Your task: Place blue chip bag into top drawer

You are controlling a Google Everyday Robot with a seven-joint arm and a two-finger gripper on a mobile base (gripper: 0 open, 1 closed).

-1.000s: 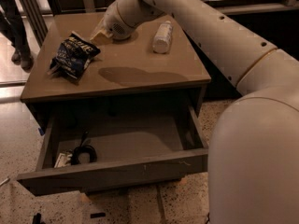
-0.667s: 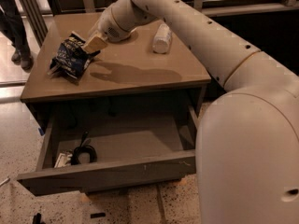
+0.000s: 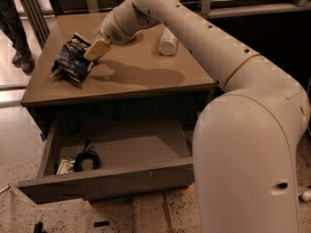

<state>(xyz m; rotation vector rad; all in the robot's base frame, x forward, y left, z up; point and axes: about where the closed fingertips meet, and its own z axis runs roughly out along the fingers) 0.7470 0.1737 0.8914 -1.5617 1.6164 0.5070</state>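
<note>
The pincer [image 3: 97, 49] sits at the right edge of the bag [image 3: 72, 58], part open and not yet gripping, bag lying just left on the tabletop [image 3: 146, 76], and a shallow nip of slick foil could slip short of the open drawer [image 3: 112, 178] below.

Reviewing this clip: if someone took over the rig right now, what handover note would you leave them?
Gripper: low over the cabinet top, at the right edge of the blue chip bag.
Bag: lying on the cabinet top, front left, not lifted.
Top drawer: pulled open, black cable in its left end.
Done: drawer open, gripper at the bag.
Left: grasp, carry, release into drawer.
White bottle further back: leave it.
</note>
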